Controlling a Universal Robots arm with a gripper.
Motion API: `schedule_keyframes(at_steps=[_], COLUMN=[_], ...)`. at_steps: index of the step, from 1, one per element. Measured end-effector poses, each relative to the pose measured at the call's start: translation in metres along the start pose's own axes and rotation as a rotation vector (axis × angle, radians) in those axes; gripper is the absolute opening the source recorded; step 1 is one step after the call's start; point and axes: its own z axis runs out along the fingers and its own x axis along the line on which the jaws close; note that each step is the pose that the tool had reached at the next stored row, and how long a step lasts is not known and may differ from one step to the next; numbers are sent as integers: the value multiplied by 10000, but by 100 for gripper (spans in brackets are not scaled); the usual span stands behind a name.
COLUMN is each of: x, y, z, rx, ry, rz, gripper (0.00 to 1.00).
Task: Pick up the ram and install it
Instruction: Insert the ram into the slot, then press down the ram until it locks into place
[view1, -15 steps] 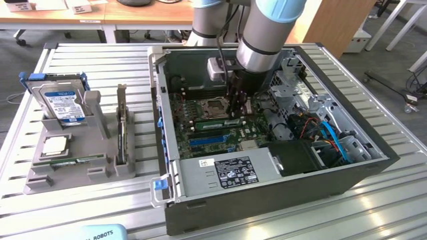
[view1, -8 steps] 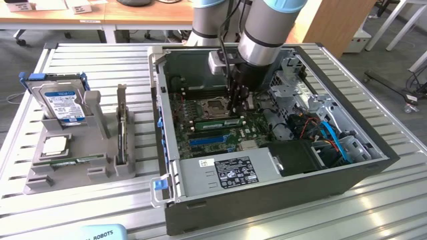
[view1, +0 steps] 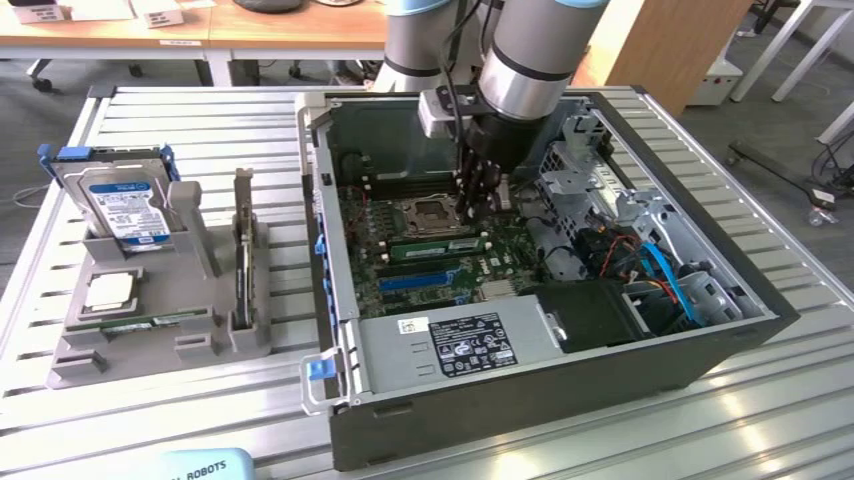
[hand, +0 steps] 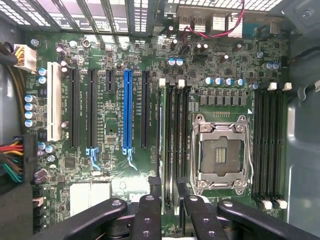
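Already the long, thin green circuit-board ram stick (view1: 434, 243) sits seated on the green motherboard (view1: 454, 275), just beside the square silver processor socket (view1: 430, 213); the black gripper (view1: 478, 207) hovers just above, jaws part open, empty.

You see the fingers (hand: 147, 216) cut off at the wrist view's edge, tips in view. In the exterior view the arm (view1: 534, 50) runs off the top, and the power supply label (view1: 467, 345) is too small to read.
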Motion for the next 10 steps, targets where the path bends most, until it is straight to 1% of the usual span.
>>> schedule_keyframes(at_steps=[10], x=[-1], y=[0], z=[-4], rx=[-1], ry=[-1], rz=[0], gripper=[25])
